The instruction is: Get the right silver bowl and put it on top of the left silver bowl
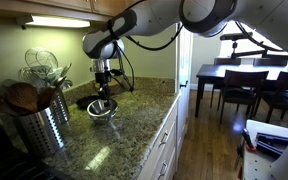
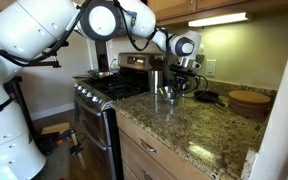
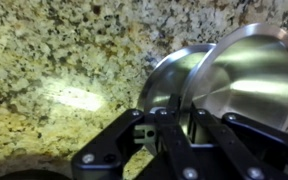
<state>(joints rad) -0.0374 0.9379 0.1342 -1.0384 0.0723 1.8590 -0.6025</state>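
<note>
In the wrist view my gripper is shut on the rim of the right silver bowl, the wide one with a mirror-like inside, and holds it tilted. The rim of the smaller left silver bowl shows just left of and behind it; the two overlap. In both exterior views the bowls read as one shiny stack on the granite counter, directly under the gripper. I cannot tell how far the wide bowl rests on the small one.
A black round dish and a wooden bowl lie on the counter beyond the bowls. A steel utensil holder with whisks stands nearby. A stove adjoins the counter. The counter edge drops to the floor.
</note>
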